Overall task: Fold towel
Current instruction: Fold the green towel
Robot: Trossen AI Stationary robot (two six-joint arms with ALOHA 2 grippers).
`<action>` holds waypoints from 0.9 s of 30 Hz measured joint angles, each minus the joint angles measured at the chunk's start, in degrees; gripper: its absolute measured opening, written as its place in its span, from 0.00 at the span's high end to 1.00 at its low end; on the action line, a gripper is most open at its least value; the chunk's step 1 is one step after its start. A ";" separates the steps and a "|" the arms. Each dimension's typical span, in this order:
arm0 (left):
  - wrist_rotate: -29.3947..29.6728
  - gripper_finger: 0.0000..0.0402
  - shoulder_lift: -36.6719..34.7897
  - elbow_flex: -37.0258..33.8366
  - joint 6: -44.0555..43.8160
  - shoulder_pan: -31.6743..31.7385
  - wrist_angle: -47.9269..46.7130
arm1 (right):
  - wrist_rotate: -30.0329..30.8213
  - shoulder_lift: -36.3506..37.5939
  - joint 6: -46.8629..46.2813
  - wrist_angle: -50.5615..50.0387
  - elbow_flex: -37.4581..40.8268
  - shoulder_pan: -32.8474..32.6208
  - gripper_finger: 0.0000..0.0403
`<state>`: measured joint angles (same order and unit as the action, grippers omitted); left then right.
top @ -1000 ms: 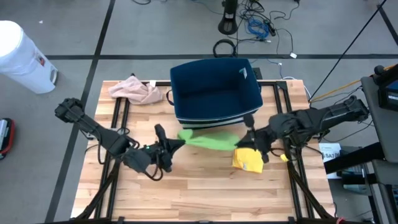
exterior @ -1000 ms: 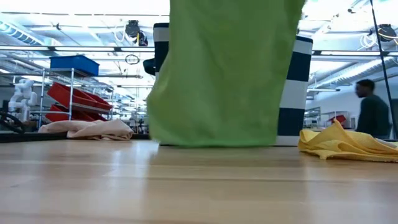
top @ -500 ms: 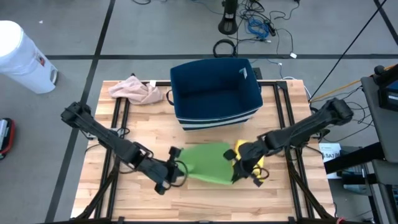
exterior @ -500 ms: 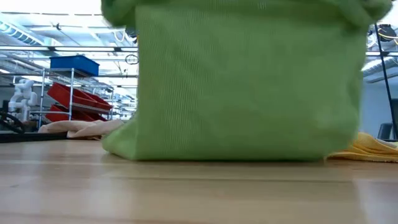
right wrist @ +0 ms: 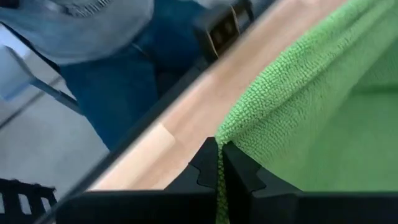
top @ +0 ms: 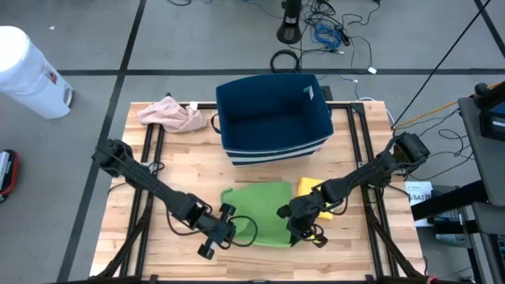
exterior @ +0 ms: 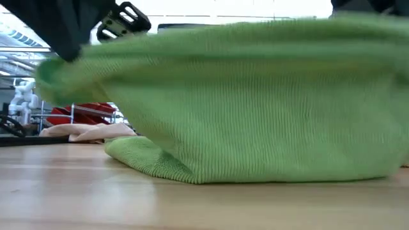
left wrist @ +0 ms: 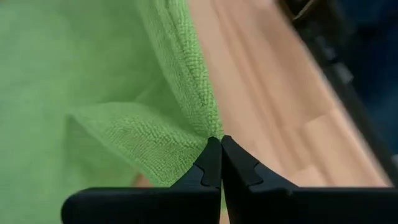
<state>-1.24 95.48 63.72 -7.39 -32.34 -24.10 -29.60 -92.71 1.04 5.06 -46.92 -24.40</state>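
I am holding the green towel (top: 259,211) by two corners at the front of the table (top: 347,256), ahead of the navy bin (top: 272,118). The left end effector (top: 225,230) is clamped on the towel's front-left corner, fingers (left wrist: 214,163) pressed together with only a thin edge of cloth between them. The right end effector (top: 293,229) is clamped on the front-right corner in the same way. The far half of the towel is lying on the table while the near half is raised and sagging between the two grips. I am judging the main risk as slippage: each pinch is catching only a little fabric, so uneven travel could pull a corner free. I am also watching the yellow cloth (top: 312,187) just beside the right end effector, which could get dragged along.
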 joint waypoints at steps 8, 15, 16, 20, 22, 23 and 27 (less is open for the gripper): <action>-4.94 1.00 -4.90 -0.01 -7.31 -1.16 3.62 | -3.63 0.74 1.92 3.60 -0.15 -0.02 1.00; -4.91 0.98 -6.48 -0.11 -8.82 -3.62 11.06 | -3.69 0.74 1.31 2.27 -0.22 -0.05 0.98; -4.56 0.96 -6.16 -0.11 -8.85 -3.69 11.76 | -3.94 0.74 1.28 2.07 -0.22 -0.09 0.96; -1.94 0.86 -4.35 -0.13 -11.79 -3.62 11.38 | -4.83 0.66 -0.34 0.87 0.02 -0.26 0.84; -2.50 0.81 -3.30 -0.15 -13.00 -3.11 11.51 | -4.83 0.68 -1.48 1.24 -0.04 -0.36 0.77; -3.65 0.79 -2.90 -0.15 -13.41 -2.91 11.89 | -4.75 0.68 -2.12 1.20 -0.04 -0.50 0.72; -6.42 0.72 -1.79 -0.15 -14.85 -2.95 12.35 | -3.68 0.68 -2.36 1.36 -0.04 -0.55 0.58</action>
<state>-7.66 93.69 63.57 -22.24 -35.29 -11.75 -33.28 -92.03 -1.32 6.42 -46.96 -24.95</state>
